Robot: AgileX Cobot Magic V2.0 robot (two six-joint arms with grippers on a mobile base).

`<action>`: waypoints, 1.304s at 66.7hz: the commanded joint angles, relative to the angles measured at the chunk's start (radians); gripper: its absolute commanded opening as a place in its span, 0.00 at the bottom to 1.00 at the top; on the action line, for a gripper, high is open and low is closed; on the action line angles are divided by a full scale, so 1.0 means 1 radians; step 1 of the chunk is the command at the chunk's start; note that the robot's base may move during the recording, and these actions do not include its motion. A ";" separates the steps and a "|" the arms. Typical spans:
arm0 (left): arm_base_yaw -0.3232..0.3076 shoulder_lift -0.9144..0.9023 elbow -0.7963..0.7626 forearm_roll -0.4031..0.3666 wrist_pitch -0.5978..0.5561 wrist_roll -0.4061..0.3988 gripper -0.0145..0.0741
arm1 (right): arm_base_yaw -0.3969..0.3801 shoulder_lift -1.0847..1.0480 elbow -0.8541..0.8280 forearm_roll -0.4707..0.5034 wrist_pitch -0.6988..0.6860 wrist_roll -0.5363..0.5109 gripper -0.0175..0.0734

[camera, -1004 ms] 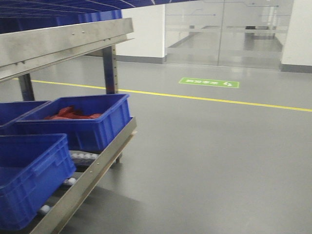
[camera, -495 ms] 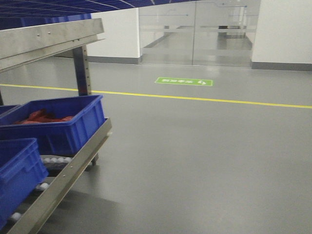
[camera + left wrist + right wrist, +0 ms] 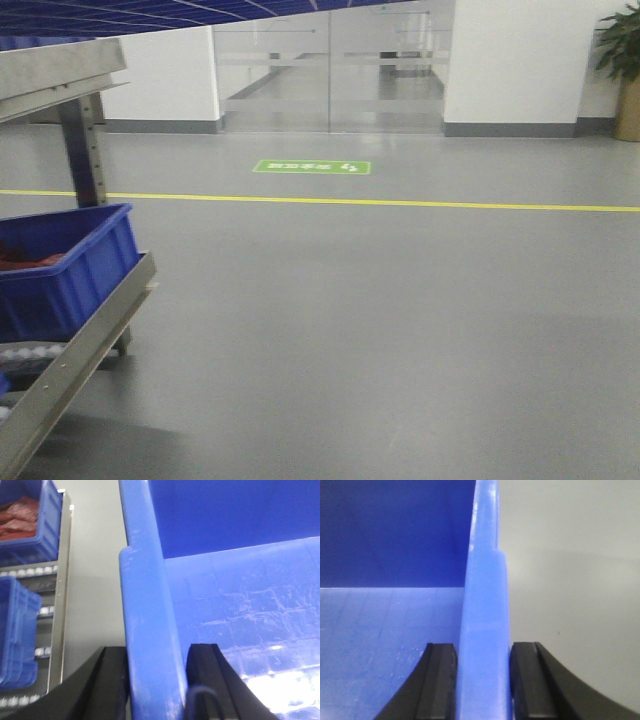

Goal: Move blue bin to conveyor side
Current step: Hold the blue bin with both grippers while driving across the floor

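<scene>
Left tool (image 3: 157,655) pinching blue bin (image 3: 240,610) rim, right tool (image 3: 482,652) pinching opposite rim; bin between tools. Conveyor not in view. I want level carry, slow turn, clear of rack (image 3: 61,610) left of left tool.

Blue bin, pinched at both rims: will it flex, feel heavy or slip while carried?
Probably stiff: the thick rim of the blue bin looks straight in the left gripper and right gripper. Likely light, since the interior in view is empty. Its glossy, scuffed plastic may slip, as each gripper pinches only the rim.
</scene>
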 commanded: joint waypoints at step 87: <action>-0.016 -0.018 -0.022 -0.051 -0.081 0.014 0.15 | -0.001 -0.015 -0.017 0.004 -0.158 -0.011 0.11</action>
